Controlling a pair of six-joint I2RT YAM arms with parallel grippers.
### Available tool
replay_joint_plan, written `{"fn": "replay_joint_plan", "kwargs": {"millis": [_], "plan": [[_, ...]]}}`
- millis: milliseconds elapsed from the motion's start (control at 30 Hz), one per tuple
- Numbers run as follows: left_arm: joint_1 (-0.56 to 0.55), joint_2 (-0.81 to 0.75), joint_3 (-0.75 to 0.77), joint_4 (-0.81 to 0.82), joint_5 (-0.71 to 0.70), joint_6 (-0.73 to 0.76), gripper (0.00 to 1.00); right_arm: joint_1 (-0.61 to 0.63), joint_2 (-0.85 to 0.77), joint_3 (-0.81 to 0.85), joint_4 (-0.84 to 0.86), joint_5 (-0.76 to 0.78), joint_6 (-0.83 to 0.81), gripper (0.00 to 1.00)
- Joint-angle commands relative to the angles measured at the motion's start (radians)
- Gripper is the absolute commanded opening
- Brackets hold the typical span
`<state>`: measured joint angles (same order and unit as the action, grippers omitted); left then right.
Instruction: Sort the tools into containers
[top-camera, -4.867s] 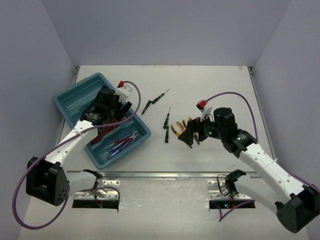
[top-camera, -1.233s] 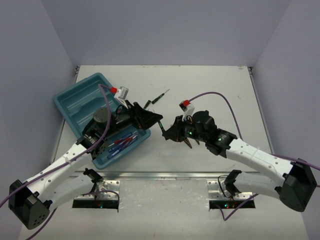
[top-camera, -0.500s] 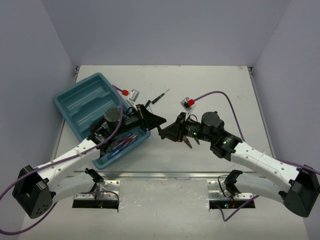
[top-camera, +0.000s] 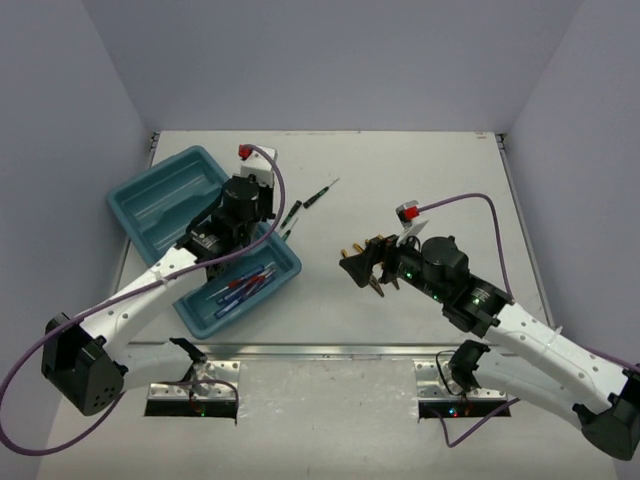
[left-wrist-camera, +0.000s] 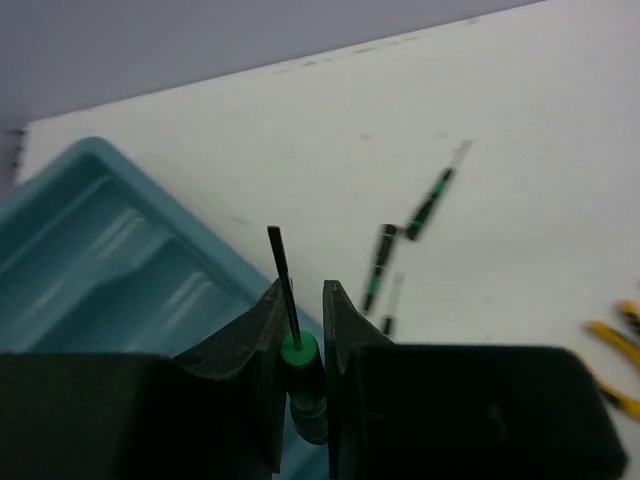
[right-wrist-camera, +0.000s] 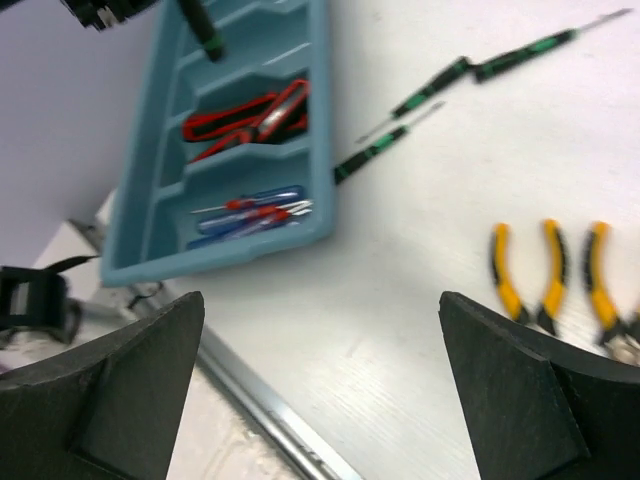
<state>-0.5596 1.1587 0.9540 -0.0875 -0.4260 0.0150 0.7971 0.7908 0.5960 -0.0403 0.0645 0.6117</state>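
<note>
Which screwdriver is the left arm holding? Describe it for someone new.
Find the blue tray at the left of the table. At its edge, the left gripper pinches a thin black screwdriver with a green collar. Its three lookalikes lie flat on the table; this one is held in the air.

The white counter (top-camera: 430, 170) carries a teal tray (top-camera: 150, 200) at its left side. Three thin black-green screwdrivers (right-wrist-camera: 430, 88) lie loose near the tray's corner. Yellow-handled pliers (right-wrist-camera: 525, 275) lie side by side further right, well apart from the tray.
</note>
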Motion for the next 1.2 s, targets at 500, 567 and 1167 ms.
{"fn": "replay_joint_plan", "kwargs": {"millis": [500, 567, 1167], "plan": [[0.546, 0.336, -0.136, 0.458, 0.161, 0.791, 0.11, -0.048, -0.11, -0.085, -0.089, 0.054, -0.099, 0.99], [0.546, 0.346, -0.137, 0.423, 0.174, 0.771, 0.14, -0.049, -0.117, -0.086, -0.089, 0.052, -0.099, 0.99], [0.537, 0.215, 0.037, 0.04, 0.287, 0.596, 1.0, -0.068, -0.08, -0.085, -0.09, 0.063, -0.105, 0.99]]}}
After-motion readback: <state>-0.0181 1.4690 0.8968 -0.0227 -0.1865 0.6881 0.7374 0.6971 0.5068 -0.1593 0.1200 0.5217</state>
